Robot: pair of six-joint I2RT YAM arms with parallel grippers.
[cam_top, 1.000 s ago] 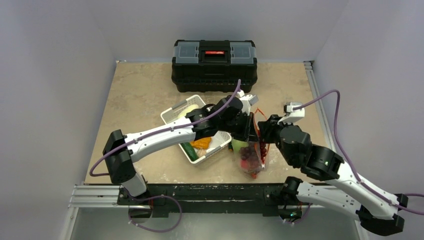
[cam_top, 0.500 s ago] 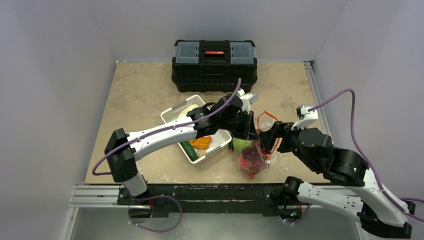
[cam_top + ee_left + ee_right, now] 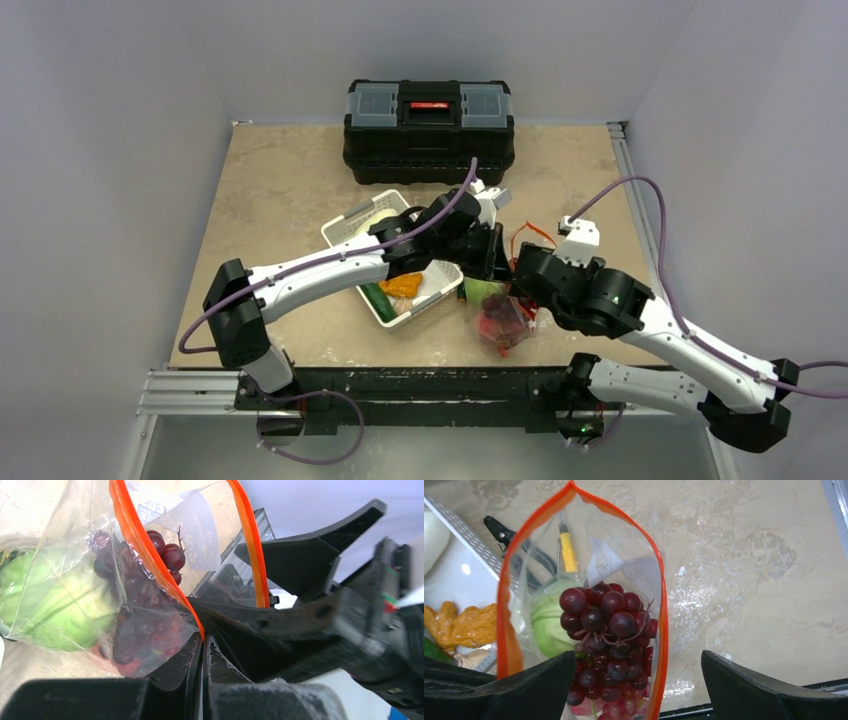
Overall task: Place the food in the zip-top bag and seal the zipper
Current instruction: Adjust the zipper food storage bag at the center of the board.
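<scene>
In the white basket (image 3: pixel 461 532) on my left lie an orange chunk (image 3: pixel 466 625) and a green cucumber (image 3: pixel 431 650). My left jaws are pinched shut on the zipper (image 3: pixel 135 545) of the zip-top bag (image 3: pixel 624 565). The bag stands on the desk (image 3: pixel 749 580) just beside the basket, mouth open, holding cabbage (image 3: pixel 546 620) and grapes (image 3: pixel 609 622). My right jaws are spread wide, one finger on either side of one rim of the bag, gripping nothing.

A robotics lab test cell: plain pale walls (image 3: pixel 100 200) box in a beige table (image 3: pixel 280 180). Two white-and-black arms (image 3: pixel 310 272) are bolted to an aluminium rail (image 3: pixel 190 392) at 6 o'clock, trailing purple cables (image 3: pixel 640 181). A black toolbox (image 3: pixel 429 117) sits at 12 o'clock, and the food (image 3: pixel 606 625) looks like toy produce.
</scene>
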